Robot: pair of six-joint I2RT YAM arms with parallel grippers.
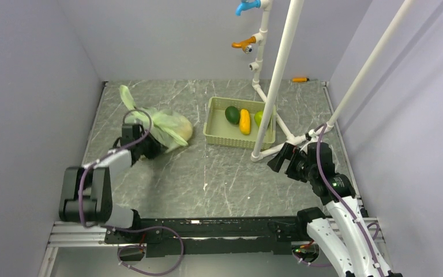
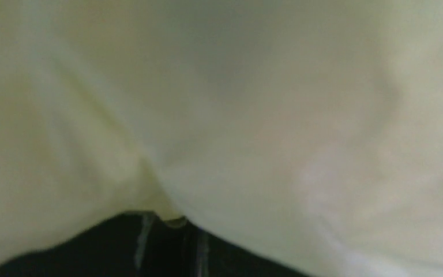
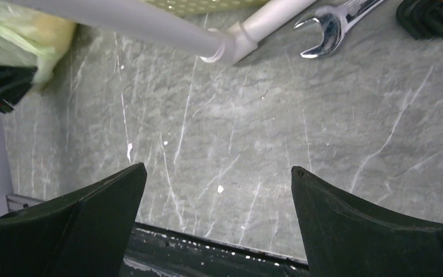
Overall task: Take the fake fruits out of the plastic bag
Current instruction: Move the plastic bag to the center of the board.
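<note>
Crinkly pale-green plastic bag [image 2: 254, 104] lies pressed right ahead of my nearer left claw [image 1: 149, 151], whose grip I cannot tell

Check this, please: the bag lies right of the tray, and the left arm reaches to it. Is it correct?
Not quite. The bag lies left of the tray, not right of it, as the top view shows. The left arm does reach to it.

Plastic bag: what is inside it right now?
A pale yellowish lump shows through the plastic bag; what it is, and anything else inside, is hidden by the film.
</note>
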